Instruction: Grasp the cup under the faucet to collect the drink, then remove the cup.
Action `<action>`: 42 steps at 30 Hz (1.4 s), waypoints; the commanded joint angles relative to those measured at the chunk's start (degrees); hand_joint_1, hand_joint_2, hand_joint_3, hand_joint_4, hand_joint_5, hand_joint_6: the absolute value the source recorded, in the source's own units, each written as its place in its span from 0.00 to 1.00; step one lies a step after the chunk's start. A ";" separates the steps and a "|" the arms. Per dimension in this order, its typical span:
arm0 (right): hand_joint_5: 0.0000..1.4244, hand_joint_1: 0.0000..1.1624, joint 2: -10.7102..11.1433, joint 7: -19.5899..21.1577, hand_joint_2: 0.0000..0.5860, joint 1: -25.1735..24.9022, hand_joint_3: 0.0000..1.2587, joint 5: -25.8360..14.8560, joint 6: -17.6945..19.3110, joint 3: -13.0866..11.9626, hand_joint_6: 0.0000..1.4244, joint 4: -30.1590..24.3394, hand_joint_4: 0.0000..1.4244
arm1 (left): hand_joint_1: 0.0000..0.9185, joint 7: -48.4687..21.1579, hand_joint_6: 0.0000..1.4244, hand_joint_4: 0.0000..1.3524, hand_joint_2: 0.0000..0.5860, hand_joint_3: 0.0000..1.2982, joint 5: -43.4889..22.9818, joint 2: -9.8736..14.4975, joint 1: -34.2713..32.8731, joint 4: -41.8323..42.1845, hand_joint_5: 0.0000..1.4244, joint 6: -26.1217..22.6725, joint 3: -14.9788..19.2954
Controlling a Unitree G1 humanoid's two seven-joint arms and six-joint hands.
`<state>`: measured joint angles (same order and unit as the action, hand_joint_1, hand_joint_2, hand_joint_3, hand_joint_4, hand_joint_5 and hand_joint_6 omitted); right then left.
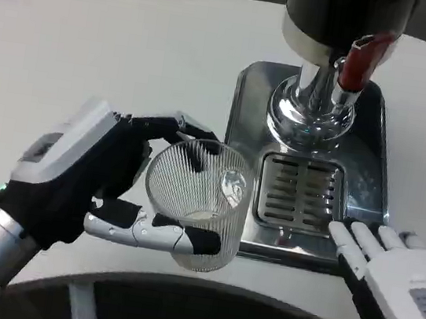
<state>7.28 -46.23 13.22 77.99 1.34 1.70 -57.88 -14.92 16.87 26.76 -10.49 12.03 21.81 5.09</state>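
One cup (196, 202) in left hand (87, 178), one dispenser (333, 65).

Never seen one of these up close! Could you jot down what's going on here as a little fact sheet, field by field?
Setting: white table
Machine: drink dispenser with red tap handle
Base: metal drip tray with slotted grate
Cup: clear ribbed cup, looks empty
Left robot hand: grips the cup, left of the grate
Right robot hand: holds nothing, fingers at the tray's front edge
Cup under faucet: no
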 commanded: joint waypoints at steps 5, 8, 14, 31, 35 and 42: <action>0.00 0.27 -0.07 1.37 0.67 2.93 0.00 -4.22 -0.34 -5.28 0.00 -2.12 0.00 | 0.56 3.60 1.00 0.92 0.00 0.83 4.81 -1.16 -6.09 -5.68 1.00 1.01 -3.84; 0.00 0.27 -0.10 3.54 0.67 4.03 0.00 -6.80 -0.36 -6.83 0.00 -1.95 0.00 | 0.56 4.40 1.00 0.92 0.00 0.83 5.87 -1.45 -7.71 -7.19 1.00 0.97 -4.75; 0.00 0.27 0.19 8.08 0.67 5.39 0.00 -9.63 -0.14 -8.59 0.00 -0.19 0.00 | 0.56 6.77 1.00 0.91 0.00 0.83 8.52 -2.47 -11.01 -10.14 1.00 0.38 -6.66; 0.00 0.27 -0.28 9.53 0.67 7.38 0.00 -13.51 1.30 -8.01 0.00 -2.11 0.00 | 0.56 14.00 1.00 0.91 0.00 0.83 14.33 -3.48 -18.48 -21.69 1.00 0.76 -10.80; 0.00 0.27 -1.83 9.21 0.67 8.21 0.00 -12.88 4.10 -4.52 0.00 -2.12 0.00 | 0.56 15.06 1.00 0.91 0.00 0.83 14.71 -2.90 -19.70 -23.72 1.00 0.62 -10.55; 0.00 0.27 -4.90 8.47 0.67 8.14 0.00 -12.54 7.03 -3.60 0.00 -2.12 0.00 | 0.56 17.15 1.00 0.91 0.00 0.83 15.61 -3.23 -23.48 -28.69 1.00 0.53 -11.67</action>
<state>3.29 -37.24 20.70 65.02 7.20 -1.58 -59.06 0.22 32.09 23.56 -32.14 -15.14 21.53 -5.86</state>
